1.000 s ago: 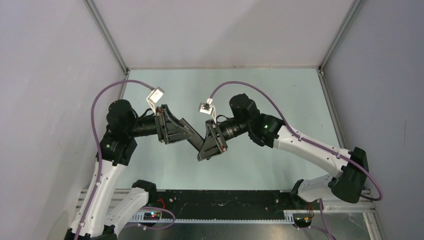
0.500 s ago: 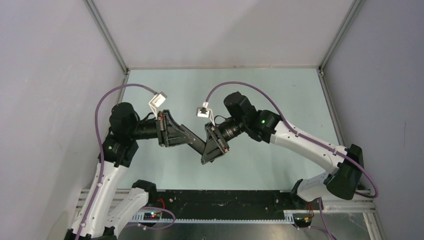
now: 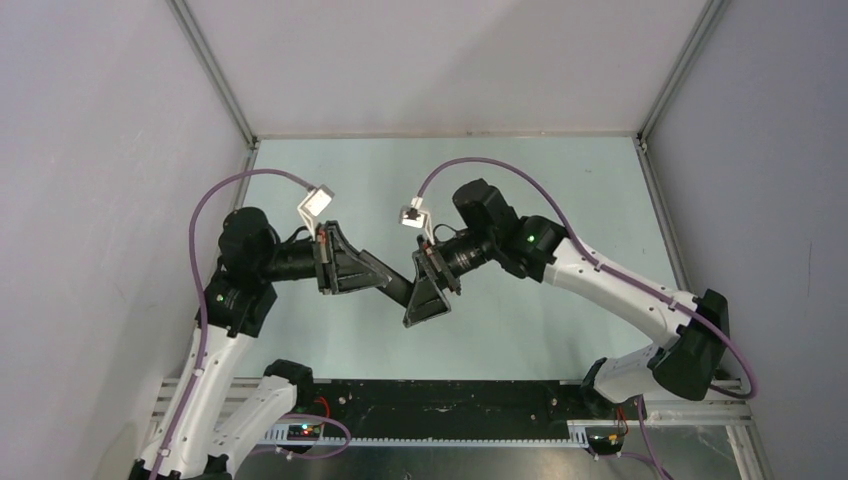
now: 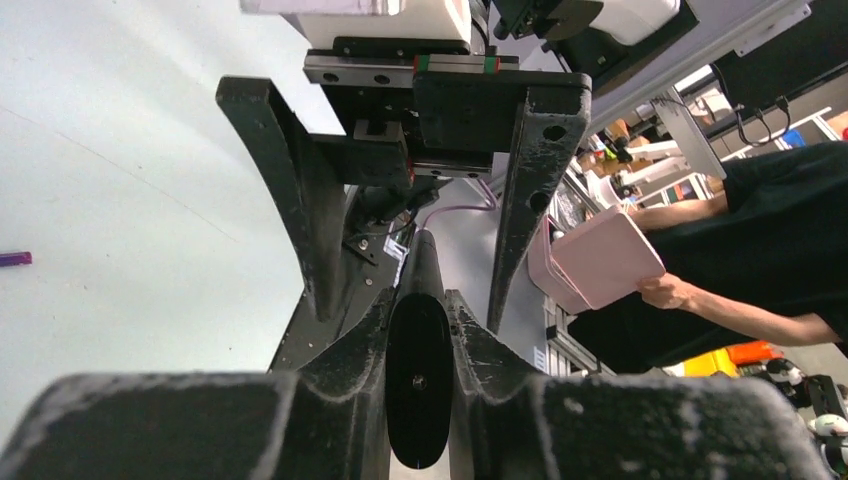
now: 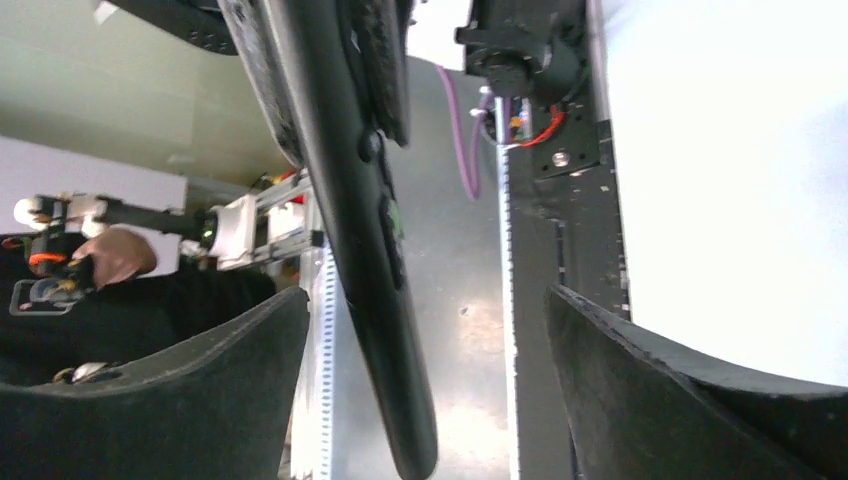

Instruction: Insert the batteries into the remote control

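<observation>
Black rail [image 3: 450, 400] up front, pale green counter [image 3: 560, 190] past it, grey walls [image 3: 440, 60] round the back. Remote [image 4: 418, 390]: slim, black, w/ small buttons, up in the air btwn the arms. Left fingers [image 4: 345, 345] clamped on it; right fingers [image 5: 680, 380] wide apart either side.

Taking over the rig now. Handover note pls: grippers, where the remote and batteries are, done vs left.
Left gripper: shut on one end of the remote control, held off the table.
Right gripper: open, jaws either side of the remote, not touching it.
Blue-purple battery: loose on the table. Second battery: not in view.
Done: remote is picked up.
Left: load at least the blue-purple battery; the recess is not visible, so the other cannot be judged.
</observation>
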You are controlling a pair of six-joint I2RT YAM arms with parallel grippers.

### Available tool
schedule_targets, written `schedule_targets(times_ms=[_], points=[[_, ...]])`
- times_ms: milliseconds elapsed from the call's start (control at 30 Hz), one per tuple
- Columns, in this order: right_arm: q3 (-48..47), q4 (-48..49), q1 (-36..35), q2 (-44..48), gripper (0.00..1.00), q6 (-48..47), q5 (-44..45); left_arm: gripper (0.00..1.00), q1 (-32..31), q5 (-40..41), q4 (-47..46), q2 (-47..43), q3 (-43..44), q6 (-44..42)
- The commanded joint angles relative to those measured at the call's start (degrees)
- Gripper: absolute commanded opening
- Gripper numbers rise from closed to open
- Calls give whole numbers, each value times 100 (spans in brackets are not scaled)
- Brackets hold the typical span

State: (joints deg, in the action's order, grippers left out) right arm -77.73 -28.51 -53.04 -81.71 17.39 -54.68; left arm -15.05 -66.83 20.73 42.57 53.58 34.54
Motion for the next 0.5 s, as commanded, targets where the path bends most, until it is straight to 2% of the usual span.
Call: schedule_targets(times_ms=[0, 133, 333, 467], points=[[272, 842, 266, 585, 93, 432, 456, 0, -27, 437, -87, -32, 390, 283], [1027, 2095, 498, 1105, 94, 1511, 931, 0, -29, 1026, -88, 82, 574, 806], [2068, 4050, 370, 1640, 94, 3149, 2450, 0, -30, 1719, -88, 112, 743, 1525], [2292, 5157, 259, 1691, 93, 3963, 3064, 0, -30, 2077, -87, 116, 787, 1960]])
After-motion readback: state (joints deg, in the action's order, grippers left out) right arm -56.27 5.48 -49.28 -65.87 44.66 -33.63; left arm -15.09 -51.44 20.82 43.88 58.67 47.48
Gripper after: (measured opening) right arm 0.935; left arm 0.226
